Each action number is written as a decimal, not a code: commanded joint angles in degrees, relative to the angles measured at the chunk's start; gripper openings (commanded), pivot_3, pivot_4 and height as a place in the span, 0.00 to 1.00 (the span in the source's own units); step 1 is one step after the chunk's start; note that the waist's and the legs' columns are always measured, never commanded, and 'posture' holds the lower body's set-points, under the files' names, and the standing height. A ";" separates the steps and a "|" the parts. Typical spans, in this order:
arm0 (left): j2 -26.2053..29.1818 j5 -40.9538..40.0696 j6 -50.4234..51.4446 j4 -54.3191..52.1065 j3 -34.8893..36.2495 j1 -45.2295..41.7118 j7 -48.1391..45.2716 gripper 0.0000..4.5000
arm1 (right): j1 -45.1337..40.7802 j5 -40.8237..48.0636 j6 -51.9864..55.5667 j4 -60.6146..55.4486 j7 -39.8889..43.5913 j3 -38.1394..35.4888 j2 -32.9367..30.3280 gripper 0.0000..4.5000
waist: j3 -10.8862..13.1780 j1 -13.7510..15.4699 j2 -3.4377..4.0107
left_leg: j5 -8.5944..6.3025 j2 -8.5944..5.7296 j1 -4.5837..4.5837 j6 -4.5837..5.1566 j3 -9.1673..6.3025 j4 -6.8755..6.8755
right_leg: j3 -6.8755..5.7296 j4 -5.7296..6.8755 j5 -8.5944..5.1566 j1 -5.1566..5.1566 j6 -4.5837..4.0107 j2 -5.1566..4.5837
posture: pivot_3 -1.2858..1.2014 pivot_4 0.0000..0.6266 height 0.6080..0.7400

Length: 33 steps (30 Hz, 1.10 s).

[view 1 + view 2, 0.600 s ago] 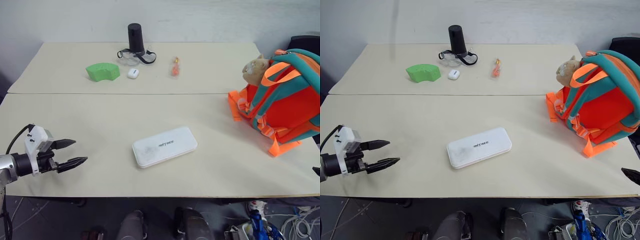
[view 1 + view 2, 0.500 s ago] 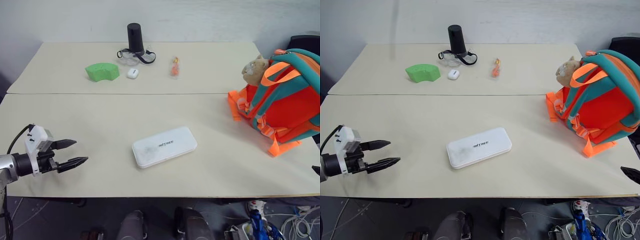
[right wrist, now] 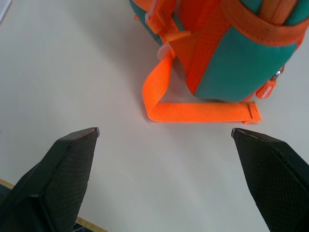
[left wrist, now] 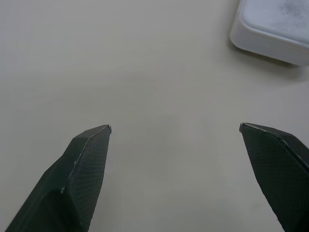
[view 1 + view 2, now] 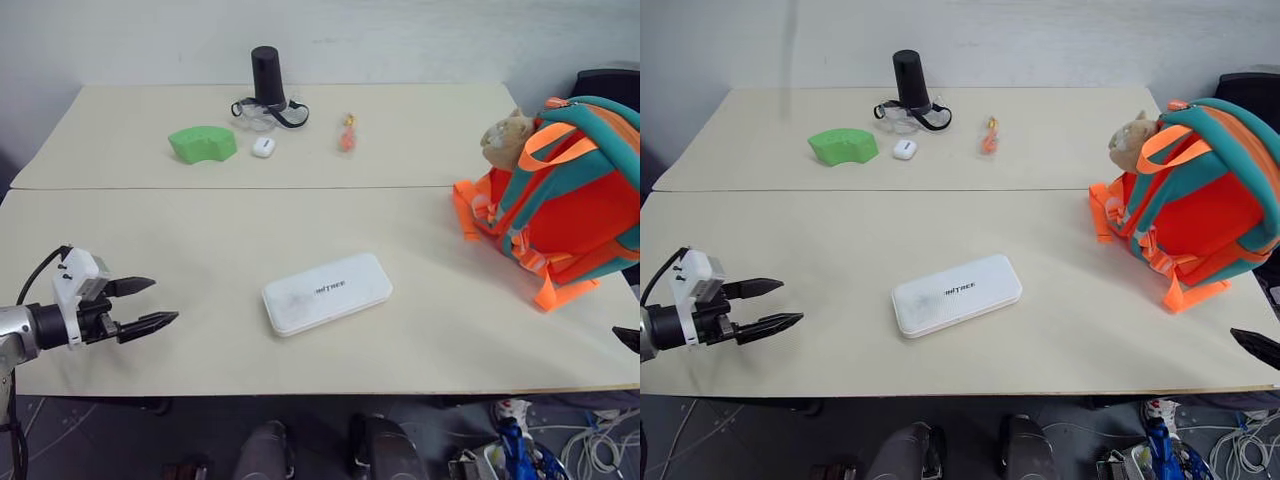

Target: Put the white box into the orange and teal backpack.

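Lying flat at the centre of the cream counter [image 5: 200,240], the white box [image 5: 327,293] sat untouched, well apart from the orange and teal backpack [image 5: 560,205] at the right edge of the frame. The left claw [image 5: 145,305] hovered at lower left, fingers spread wide and empty. The right claw [image 3: 164,133] gaped just as wide near the backpack's orange strap [image 3: 203,111], gripping nothing.

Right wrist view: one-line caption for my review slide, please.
Open right hand hovers over the table, facing the orange and teal backpack and its loose orange strap.
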 commanded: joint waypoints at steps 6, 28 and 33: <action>-2.65 1.00 -0.54 -7.88 -7.59 -1.70 1.74 0.65 | -8.62 1.89 1.10 -14.83 -4.17 16.82 3.23 0.55 | 0.01 -0.14 0.02 | 0.15 0.00 0.06 -0.24 0.00 -0.02 | 0.00 0.10 0.00 0.00 0.00 0.03 | 0.52 0.24 1.00; -10.72 9.27 -0.57 -10.52 -25.44 -12.01 7.57 0.01 | -38.89 -19.10 -4.33 -2.58 -16.64 55.71 17.50 0.00 | 0.03 -0.15 0.00 | 0.45 -0.10 -0.04 -0.02 0.11 0.16 | -0.04 0.21 0.03 -0.04 0.05 0.08 | 0.52 0.24 1.00; -11.56 10.41 -1.48 -7.26 -26.97 -15.65 7.01 0.01 | -38.03 -16.99 -2.60 -6.71 -14.84 55.84 18.74 0.00 | 0.03 -0.12 0.00 | 0.49 -0.10 -0.03 -0.02 0.09 0.24 | -0.04 0.34 0.04 -0.03 0.07 0.08 | 0.52 0.24 1.00</action>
